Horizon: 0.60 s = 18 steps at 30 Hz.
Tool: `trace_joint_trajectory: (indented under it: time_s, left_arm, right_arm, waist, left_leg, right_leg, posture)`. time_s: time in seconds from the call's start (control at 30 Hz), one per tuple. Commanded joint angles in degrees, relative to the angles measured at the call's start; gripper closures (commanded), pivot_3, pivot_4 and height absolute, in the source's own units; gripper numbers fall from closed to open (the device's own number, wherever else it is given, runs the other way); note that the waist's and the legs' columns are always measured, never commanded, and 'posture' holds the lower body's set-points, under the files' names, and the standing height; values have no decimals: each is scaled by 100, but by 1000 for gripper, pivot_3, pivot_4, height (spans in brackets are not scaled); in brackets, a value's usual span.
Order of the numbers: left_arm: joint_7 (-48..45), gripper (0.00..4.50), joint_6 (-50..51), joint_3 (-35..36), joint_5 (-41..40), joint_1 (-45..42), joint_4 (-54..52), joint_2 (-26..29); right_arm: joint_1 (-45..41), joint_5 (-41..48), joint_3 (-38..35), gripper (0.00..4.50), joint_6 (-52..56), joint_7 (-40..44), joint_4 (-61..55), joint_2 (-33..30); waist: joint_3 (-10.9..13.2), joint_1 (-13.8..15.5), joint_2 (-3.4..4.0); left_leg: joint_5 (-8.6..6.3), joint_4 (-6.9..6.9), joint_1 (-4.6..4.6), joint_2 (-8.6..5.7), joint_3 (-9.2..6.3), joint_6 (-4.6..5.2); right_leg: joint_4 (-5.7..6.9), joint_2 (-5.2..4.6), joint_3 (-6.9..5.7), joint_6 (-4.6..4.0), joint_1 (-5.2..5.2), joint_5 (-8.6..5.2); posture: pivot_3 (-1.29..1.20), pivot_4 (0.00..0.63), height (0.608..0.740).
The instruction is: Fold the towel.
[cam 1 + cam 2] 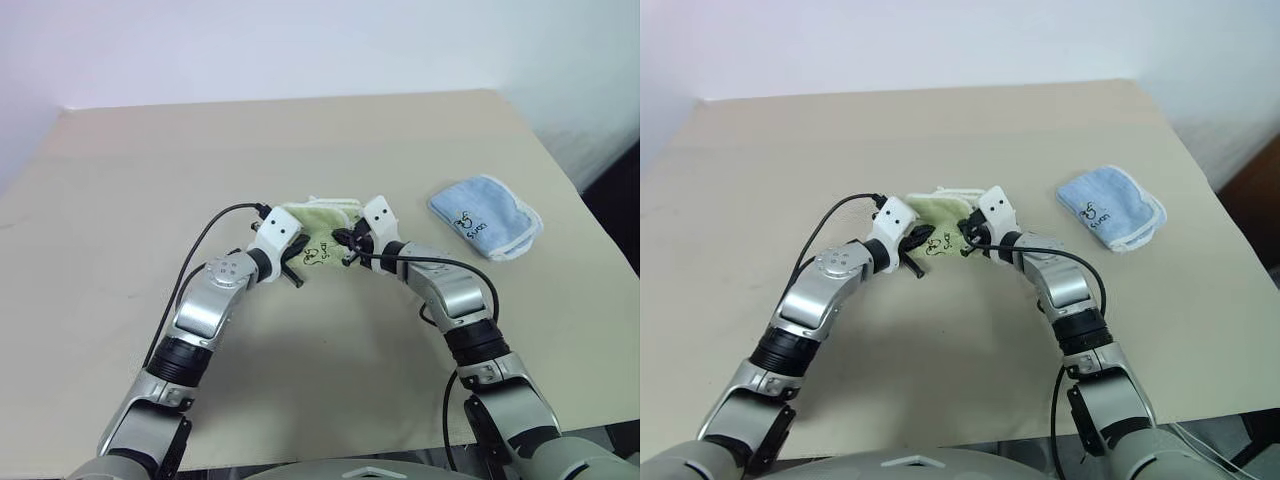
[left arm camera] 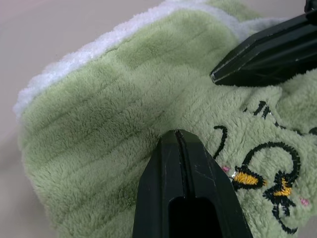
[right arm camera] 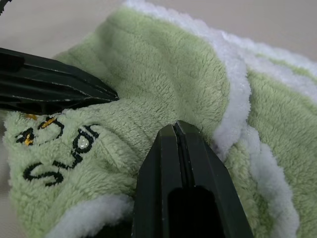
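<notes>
Item: the towel [image 1: 318, 228], light yellow-green terry with white edging and a dark embroidered mark. It lies bunched in a compact, several-layered bundle at the middle of the table [image 1: 120, 200], well apart from the blue towel [image 1: 485, 216], which sits folded off to the robot's right of it.

Left gripper [image 1: 296, 262]: at the bundle's near-left side, fingers together, tips pressed against the pile. Whether cloth is pinched between them cannot be told; the wrist view shows the closed tips meeting the surface with no fabric visibly between.

Right gripper [image 1: 347, 243]: at the bundle's near-right side, fingers likewise together against the cloth beside the white edging; a pinch is equally uncertain.

Progress, as judged: the towel is already gathered into a small stack, so most of the folding looks done. It is lumpy, though, with edging showing unevenly, so squaring up or one more fold probably remains.

Orientation: the bundle's long axis runs roughly side to side across the table, slightly tilted; the embroidered face turns up and toward the robot.
</notes>
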Motion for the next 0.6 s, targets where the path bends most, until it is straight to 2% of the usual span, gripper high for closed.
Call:
trace_joint_trajectory:
  time_s: [0.03,0.17,0.3,0.4,0.6]
  left_arm:
    - [159,4483,186,1073,-994,-61,-647,-341]
    - [481,4483,893,2101,-1911,-141,-1017,-430]
    - [798,4483,1751,2661,-2424,-153,-843,-313]
    - [1130,3876,2471,3087,-2840,-240,-410,-372]
    - [1268,1820,3258,3380,-3373,-365,-81,-412]
  right_arm:
    - [73,80,-201,4500,-258,133,-664,-205]
    - [194,287,-479,4500,-206,284,-1382,-512]
    - [200,383,-731,4500,-105,229,-1669,-714]
    - [150,404,-883,4500,-111,176,-1733,-820]
    - [73,439,-1024,4500,-129,122,-1725,-897]
  waist:
    - [3,8,-1]
    - [3,9,-3]
    - [3,4,-3]
    - [3,13,-3]
    - [4,20,-6]
  left_leg:
    - [0,0,-3,0,-1,0]
    - [2,1,-48,-1,-4,-2]
    - [3,1,-65,-4,-2,-2]
    - [4,3,-64,-5,-2,-2]
    - [5,5,-65,-5,-3,-2]
  right_leg:
    - [1,-1,0,0,-3,0]
    - [11,1,-2,-12,-49,10]
    - [14,1,-1,-13,-68,11]
    - [14,1,-2,-13,-65,11]
    - [13,2,-2,-13,-63,11]
  posture:
    - [0,150,731]
    - [0,150,731]
    - [0,150,731]
    - [0,150,731]
    - [0,150,731]
